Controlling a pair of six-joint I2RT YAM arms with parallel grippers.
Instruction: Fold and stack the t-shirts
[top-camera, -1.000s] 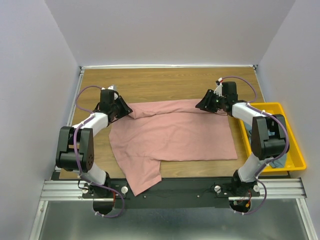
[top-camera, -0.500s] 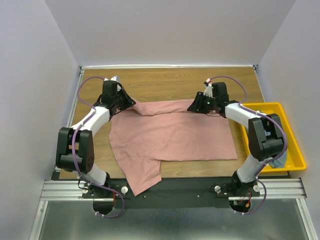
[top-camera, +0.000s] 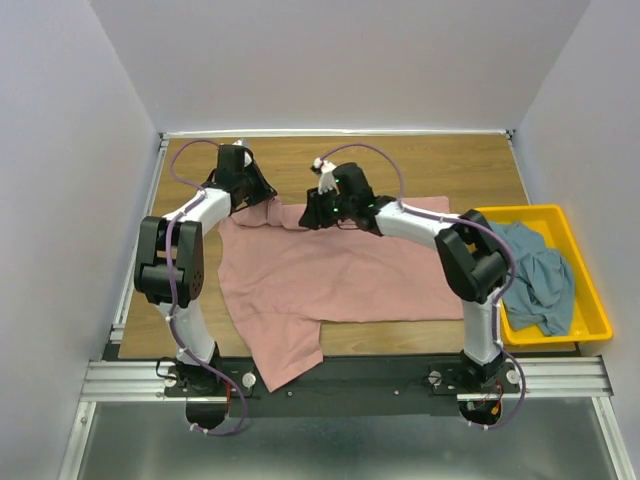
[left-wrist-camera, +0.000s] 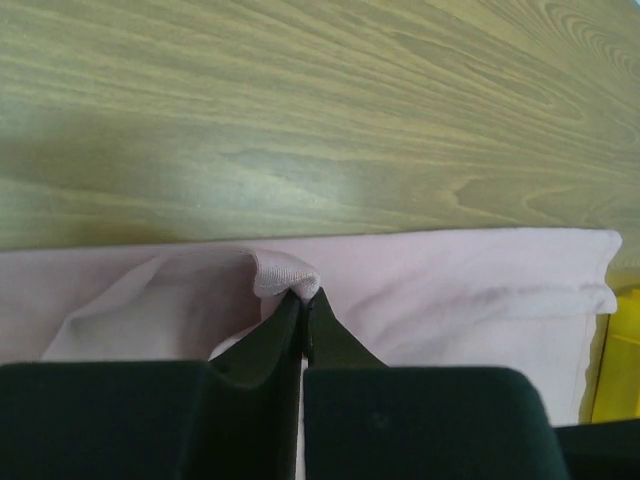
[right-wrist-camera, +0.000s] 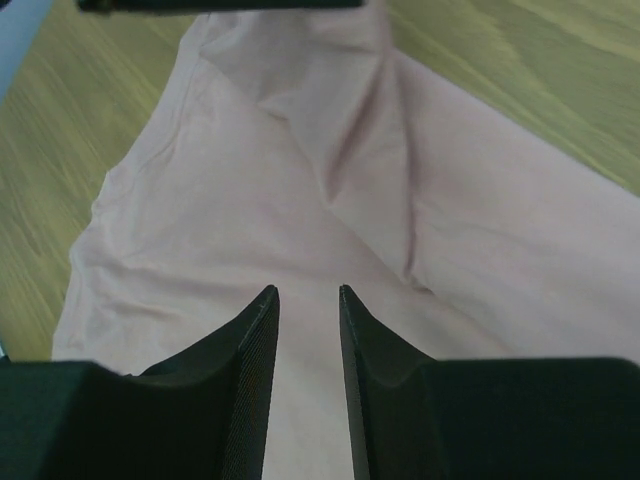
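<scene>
Blue-grey shirt partly behind right arm

Wooden table bears pink t-shirt — and yellow bin.

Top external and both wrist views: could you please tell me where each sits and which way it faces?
Top external: above and behind, looking down at the wooden table; left arm, right arm visible.
Left wrist: on that arm, facing along the left pincer, shut on the dusty-pink cloth t-shirt.
Right wrist: on that arm, facing down past the open right pincer.
All three share the t-shirt.
</scene>
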